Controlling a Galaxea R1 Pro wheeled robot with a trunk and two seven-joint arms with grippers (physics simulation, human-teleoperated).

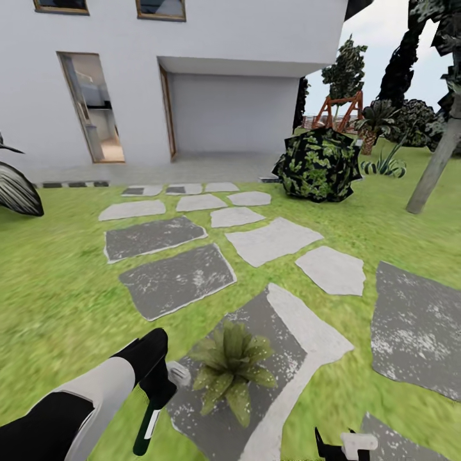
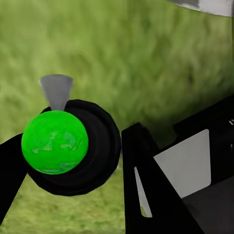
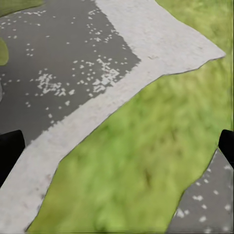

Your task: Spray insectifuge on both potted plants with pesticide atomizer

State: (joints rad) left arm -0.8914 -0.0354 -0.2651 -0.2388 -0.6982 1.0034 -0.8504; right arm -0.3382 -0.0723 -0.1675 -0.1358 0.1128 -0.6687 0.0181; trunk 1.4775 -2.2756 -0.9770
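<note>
My left gripper (image 1: 157, 387) hangs low over the lawn at the near left, shut on the pesticide atomizer (image 2: 100, 146). In the left wrist view the atomizer is a round black body with a bright green ball on it and a grey cone at its nozzle, held between the black fingers (image 2: 146, 190). The gripper's light-grey part (image 1: 178, 374) pokes out just left of a potted plant (image 1: 230, 370), a rosette of pointed green leaves on a grey stepping stone (image 1: 282, 346). The second potted plant is out of view. My right gripper (image 1: 346, 445) is open at the near right, over grass beside the stone's pale edge (image 3: 146, 53).
Stepping stones (image 1: 173, 278) lead across the lawn to a white house (image 1: 243, 38). A large dark broad-leaved bush (image 1: 318, 164) stands right of centre, with a leaning tree trunk (image 1: 435, 166) and a red swing frame (image 1: 339, 110) beyond. A dark-leaved plant (image 1: 16, 189) is at the left edge.
</note>
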